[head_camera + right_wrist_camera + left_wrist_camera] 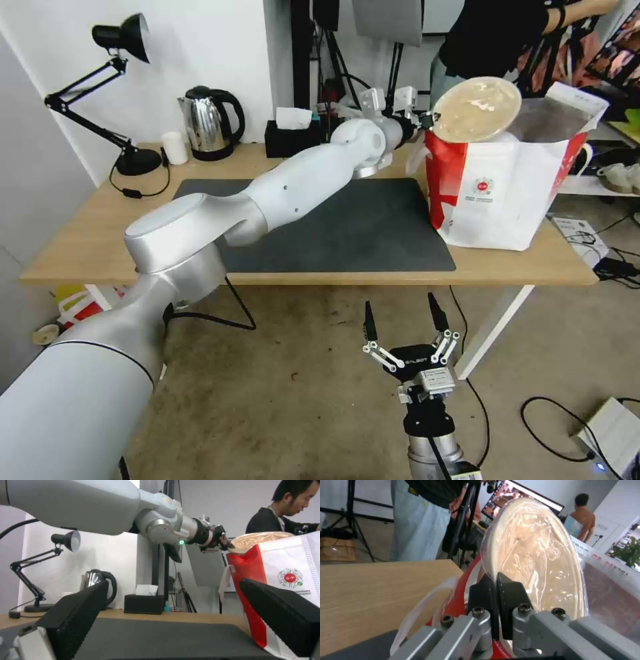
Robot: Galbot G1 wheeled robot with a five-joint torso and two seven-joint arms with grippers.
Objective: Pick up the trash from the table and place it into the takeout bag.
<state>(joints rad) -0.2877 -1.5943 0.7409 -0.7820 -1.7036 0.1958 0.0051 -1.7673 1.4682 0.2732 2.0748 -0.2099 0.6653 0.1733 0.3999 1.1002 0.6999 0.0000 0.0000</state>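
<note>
My left gripper [427, 121] is shut on the rim of the beige pulp bowl [477, 109]. The bowl is tipped on edge over the open mouth of the white-and-red takeout bag [507, 193], which stands at the right end of the table [87, 247]. In the left wrist view the black fingertips [510, 587] pinch the bowl [536, 555] above the bag's red side. My right gripper [403, 320] is open and holds nothing, above table height in front of the table. The right wrist view shows the left gripper [225, 543], the bowl [260, 538] and the bag [286, 580].
A dark grey mat [347, 233] covers the table's middle. Along the back stand a black desk lamp [127, 87], a small white cup [175, 147], a steel kettle [210, 123] and a black tissue box [291, 137]. A person stands behind the bag. Cables lie on the floor at the right.
</note>
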